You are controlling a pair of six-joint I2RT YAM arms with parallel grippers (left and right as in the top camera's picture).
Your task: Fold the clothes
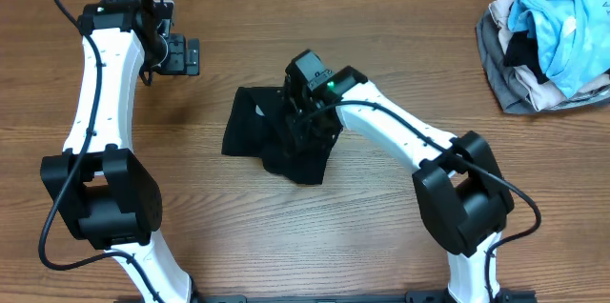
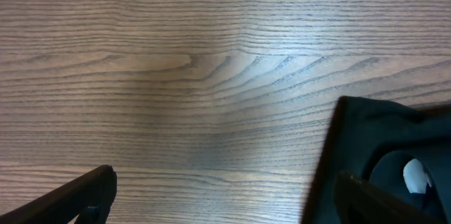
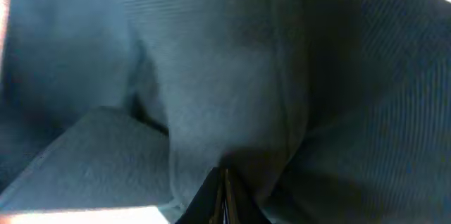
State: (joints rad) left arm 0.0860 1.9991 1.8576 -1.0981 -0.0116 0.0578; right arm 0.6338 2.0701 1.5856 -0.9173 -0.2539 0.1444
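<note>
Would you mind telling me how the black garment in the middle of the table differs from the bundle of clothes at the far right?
The black garment is one plain dark piece lying low; the bundle mixes light blue, grey and beige in a heap. The right end effector is shut on the black garment; the bundle lies untouched. Both are soft fabric on the wooden table.

I have the left arm (image 1: 95, 93) stretched up along the far left, wrist turned inward; the left gripper (image 1: 183, 53) points steeply down with its fingers (image 2: 77, 199) spread wide. The right arm (image 1: 400, 136) reaches in from the lower right, wrist pitched steeply down; the right gripper (image 1: 307, 103) is closed tight, fingertips (image 3: 224, 185) pressed together, pinching the clothes (image 1: 250, 127).
</note>
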